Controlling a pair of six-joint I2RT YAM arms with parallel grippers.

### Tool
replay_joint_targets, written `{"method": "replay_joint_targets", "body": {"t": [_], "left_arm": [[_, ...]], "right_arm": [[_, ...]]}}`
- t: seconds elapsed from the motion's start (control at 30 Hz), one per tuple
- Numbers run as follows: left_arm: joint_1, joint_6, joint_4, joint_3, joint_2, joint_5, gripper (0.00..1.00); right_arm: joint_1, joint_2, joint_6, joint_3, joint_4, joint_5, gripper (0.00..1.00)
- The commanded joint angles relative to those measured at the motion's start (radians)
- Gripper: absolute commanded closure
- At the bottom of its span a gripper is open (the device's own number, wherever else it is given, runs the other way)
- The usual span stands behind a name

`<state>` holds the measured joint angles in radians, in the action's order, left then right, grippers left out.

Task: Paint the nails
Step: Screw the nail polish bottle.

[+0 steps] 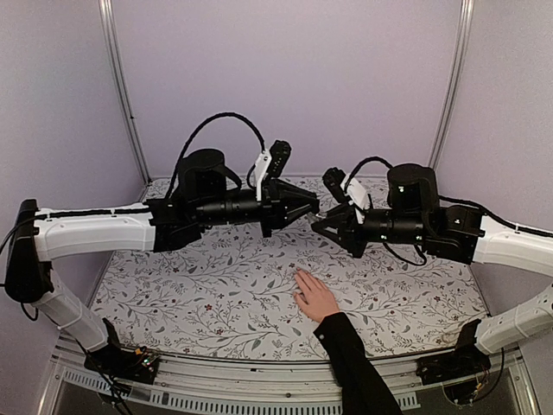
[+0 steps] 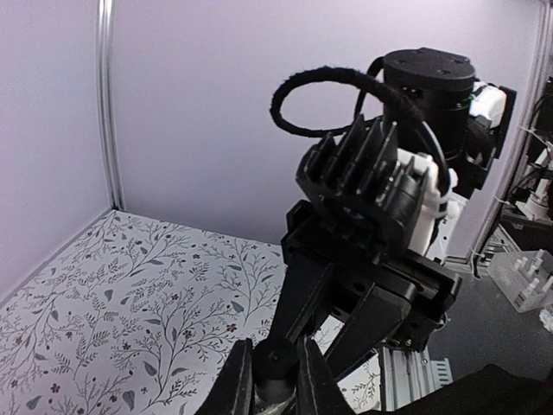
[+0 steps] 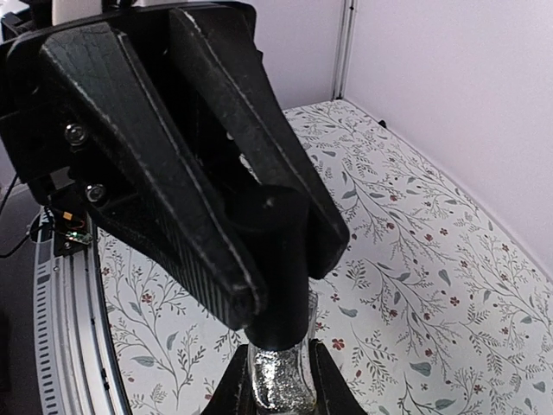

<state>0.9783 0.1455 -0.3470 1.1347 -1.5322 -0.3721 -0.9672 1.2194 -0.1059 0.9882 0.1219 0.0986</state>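
A light-skinned hand (image 1: 316, 299) with a black sleeve (image 1: 354, 363) lies palm down on the floral table, fingers pointing to the far left. Its nails are too small to make out. Both grippers meet in the air above and behind the hand. My right gripper (image 1: 320, 225) (image 3: 281, 385) is shut on a small glass bottle (image 3: 281, 380) of silver glitter polish. My left gripper (image 1: 311, 207) (image 2: 276, 367) is shut on the bottle's black cap (image 2: 276, 367) (image 3: 281, 259). The cap sits on the bottle.
The table has a floral-patterned cover (image 1: 199, 294). Lilac walls close in the back and sides, with metal corner posts (image 1: 121, 86). An aluminium rail (image 1: 259, 380) runs along the near edge by the arm bases.
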Motion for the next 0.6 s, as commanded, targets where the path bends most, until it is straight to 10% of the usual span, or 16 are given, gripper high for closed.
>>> {"method": "replay_joint_targets", "body": {"t": [0.0,0.57], "left_arm": [[0.002,-0.08,0.071,-0.046,-0.014,-0.274,1.0],[-0.009,-0.289,0.328,0.049,-0.1,-0.626,1.0]], "right_arm": [[-0.007,-0.065,-0.037,0.022,-0.163,0.204,1.0],[-0.007,-0.132,-0.128,0.039,-0.158,0.607,1.0]]}}
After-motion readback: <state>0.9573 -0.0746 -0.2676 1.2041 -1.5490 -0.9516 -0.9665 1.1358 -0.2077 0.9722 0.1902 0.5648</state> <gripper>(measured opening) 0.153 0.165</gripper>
